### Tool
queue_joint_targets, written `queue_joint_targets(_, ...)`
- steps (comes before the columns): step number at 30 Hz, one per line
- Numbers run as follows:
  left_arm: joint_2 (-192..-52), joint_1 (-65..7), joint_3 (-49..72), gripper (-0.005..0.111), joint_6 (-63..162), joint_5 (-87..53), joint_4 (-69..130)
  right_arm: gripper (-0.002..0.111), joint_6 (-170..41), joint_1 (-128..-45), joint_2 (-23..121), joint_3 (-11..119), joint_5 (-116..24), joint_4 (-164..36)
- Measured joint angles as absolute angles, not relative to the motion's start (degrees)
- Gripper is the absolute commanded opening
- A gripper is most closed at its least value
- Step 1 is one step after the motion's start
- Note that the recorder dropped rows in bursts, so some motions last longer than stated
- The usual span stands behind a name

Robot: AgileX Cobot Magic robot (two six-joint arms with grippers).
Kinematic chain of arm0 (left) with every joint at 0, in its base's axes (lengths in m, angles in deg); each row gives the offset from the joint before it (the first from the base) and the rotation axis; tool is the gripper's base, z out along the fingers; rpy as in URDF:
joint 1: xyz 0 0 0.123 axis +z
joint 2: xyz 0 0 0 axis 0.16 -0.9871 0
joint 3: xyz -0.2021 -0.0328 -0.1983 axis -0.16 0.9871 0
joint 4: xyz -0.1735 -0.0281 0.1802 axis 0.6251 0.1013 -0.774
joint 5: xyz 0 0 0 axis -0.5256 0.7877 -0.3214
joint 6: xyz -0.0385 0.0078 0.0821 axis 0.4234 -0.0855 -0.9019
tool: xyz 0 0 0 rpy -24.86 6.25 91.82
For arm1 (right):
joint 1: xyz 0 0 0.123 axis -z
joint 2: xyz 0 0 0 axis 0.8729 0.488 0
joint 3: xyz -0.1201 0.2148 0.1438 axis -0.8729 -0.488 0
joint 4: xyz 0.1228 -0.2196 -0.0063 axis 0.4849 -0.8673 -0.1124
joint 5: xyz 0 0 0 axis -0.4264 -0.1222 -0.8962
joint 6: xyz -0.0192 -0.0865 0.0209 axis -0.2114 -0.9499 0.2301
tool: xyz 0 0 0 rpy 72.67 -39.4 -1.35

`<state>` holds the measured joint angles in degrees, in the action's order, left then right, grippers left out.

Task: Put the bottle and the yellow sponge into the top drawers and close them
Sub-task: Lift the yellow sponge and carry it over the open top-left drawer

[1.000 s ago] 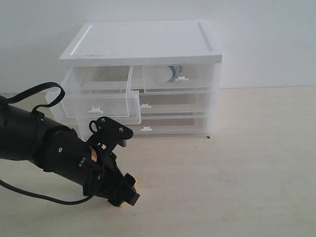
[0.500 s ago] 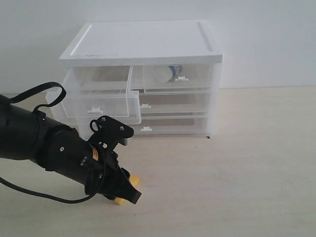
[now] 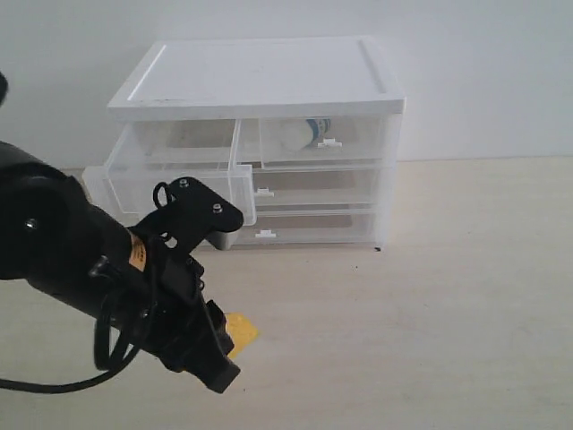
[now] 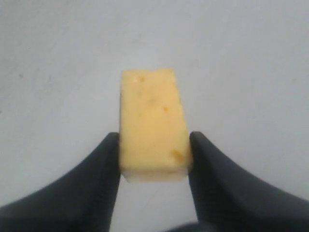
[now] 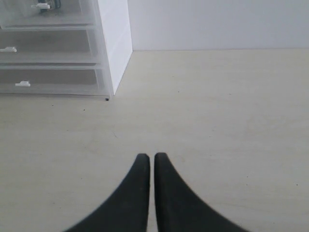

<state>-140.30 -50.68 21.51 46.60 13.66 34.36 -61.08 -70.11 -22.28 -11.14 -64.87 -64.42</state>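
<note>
The yellow sponge (image 4: 153, 123) sits between the two black fingers of my left gripper (image 4: 154, 139), which is shut on it. In the exterior view the sponge (image 3: 240, 331) peeks out beside the left gripper (image 3: 227, 348), low in front of the cabinet. The top left drawer (image 3: 175, 186) is pulled out and looks empty. The top right drawer (image 3: 322, 141) is pushed in, and the bottle (image 3: 310, 132) lies inside it. My right gripper (image 5: 151, 157) is shut on nothing and hovers over bare table, out of the exterior view.
The white-topped cabinet (image 3: 260, 76) stands at the back against the wall, with two full-width clear drawers (image 3: 313, 188) shut below the top pair. Its right corner (image 5: 115, 48) shows in the right wrist view. The bulky left arm (image 3: 72, 251) fills the lower left.
My left gripper has shut on the yellow sponge and lifted it. The left arm has risen and swung closer to the camera. The right gripper has not moved.
</note>
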Motion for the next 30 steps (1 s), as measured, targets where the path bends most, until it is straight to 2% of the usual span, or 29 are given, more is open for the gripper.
queue_joint_targets(7, -128.98, -51.89, 20.46, 0.004, 29.2, 18.62, 44.06, 0.001, -61.08, -70.11, -22.28, -11.14, -64.87, -64.42)
queue_joint_targets(13, -125.37, -51.74, 12.59, 0.004, 12.9, 31.46, 46.7, 0.001, -61.08, -70.11, -22.28, -11.14, -64.87, -64.42)
queue_joint_targets(22, -126.84, -42.71, -4.73, 0.004, 3.45, 43.65, 45.96, 0.001, -61.08, -70.11, -22.28, -11.14, -64.87, -64.42)
queue_joint_targets(30, -134.57, -34.57, -12.92, 0.004, -3.5, 48.46, 45.72, 0.001, -61.08, -70.11, -22.28, -11.14, -64.87, -64.42)
